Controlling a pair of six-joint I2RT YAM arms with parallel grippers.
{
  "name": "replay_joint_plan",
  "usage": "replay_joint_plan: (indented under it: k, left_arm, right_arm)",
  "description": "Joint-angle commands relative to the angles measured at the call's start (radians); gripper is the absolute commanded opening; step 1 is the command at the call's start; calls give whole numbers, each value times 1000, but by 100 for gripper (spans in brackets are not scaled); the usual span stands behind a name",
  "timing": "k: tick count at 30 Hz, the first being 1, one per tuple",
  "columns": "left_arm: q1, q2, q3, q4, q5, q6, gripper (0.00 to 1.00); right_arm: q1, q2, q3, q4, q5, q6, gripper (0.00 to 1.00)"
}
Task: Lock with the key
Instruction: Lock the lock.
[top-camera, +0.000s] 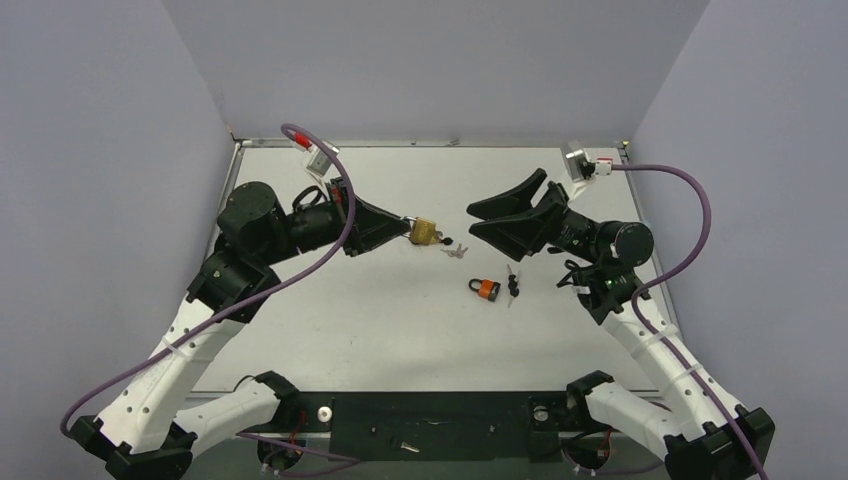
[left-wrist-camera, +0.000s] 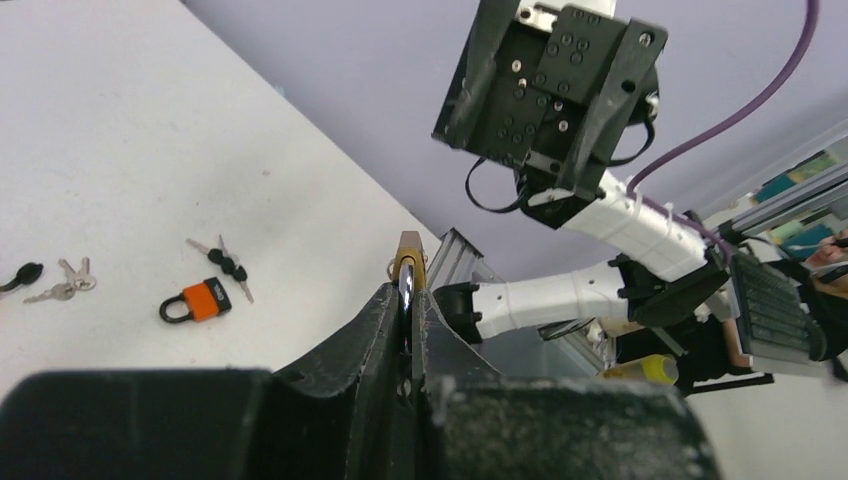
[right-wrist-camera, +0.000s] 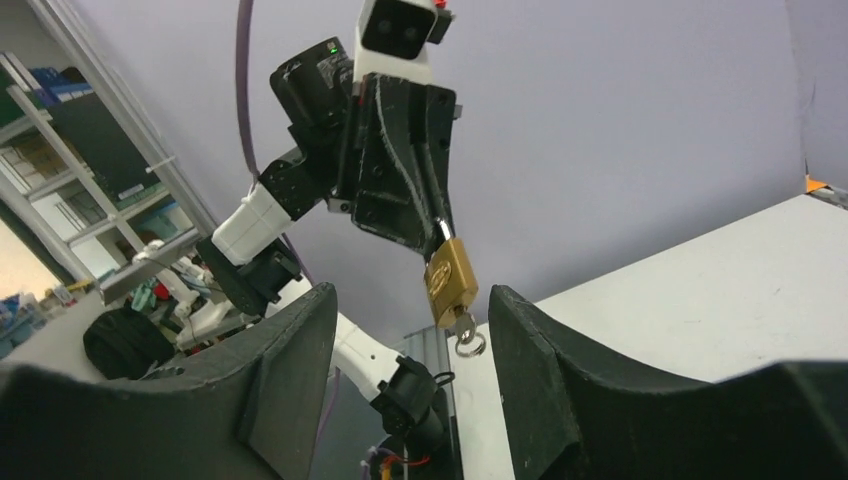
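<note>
My left gripper (top-camera: 405, 222) is shut on the silver shackle of the brass padlock (top-camera: 425, 231) and holds it above the table. In the left wrist view the padlock (left-wrist-camera: 408, 258) stands edge-on between my closed fingers. In the right wrist view the padlock (right-wrist-camera: 450, 280) hangs from the left gripper (right-wrist-camera: 438, 222), and the small silver key (right-wrist-camera: 464, 324) with its ring sticks out of the bottom. My right gripper (top-camera: 471, 220) is open and empty, a short way right of the padlock and pointing at it. In its own view, the right gripper (right-wrist-camera: 410, 295) frames the key without touching it.
On the table lie three loose silver keys (top-camera: 455, 250), an orange padlock with a black shackle (top-camera: 486, 289) and black-headed keys (top-camera: 513, 284). They also show in the left wrist view: the silver keys (left-wrist-camera: 68, 280), the orange padlock (left-wrist-camera: 200, 300), and the black-headed keys (left-wrist-camera: 225, 262).
</note>
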Motion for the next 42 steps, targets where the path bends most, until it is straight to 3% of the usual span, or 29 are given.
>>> replay_joint_plan:
  k: [1,5,20,29,38,42]
  left_arm:
    - [72,-14,-14,234,161,-136,0]
    - [94,-7,-4,265,179,-156,0]
    - [112,6,-4,322,201,-190,0]
    - [121,26,-13,347,202,-201,0]
    - [132,28,-26,351,192,-202,0]
    - [139,22,-35,351,168,-198,0]
  right_arm:
    - [61,-9,51,-38,8,-110,53]
    - [144,28,137,-261,59,-290,51]
    - [164,96,178,-201,76,-251,39]
    - [183,86,169,-218,64,-260,26]
    - [192,73,160,-251,59,-280,0]
    - [190,72,150,-253,52,-278,0]
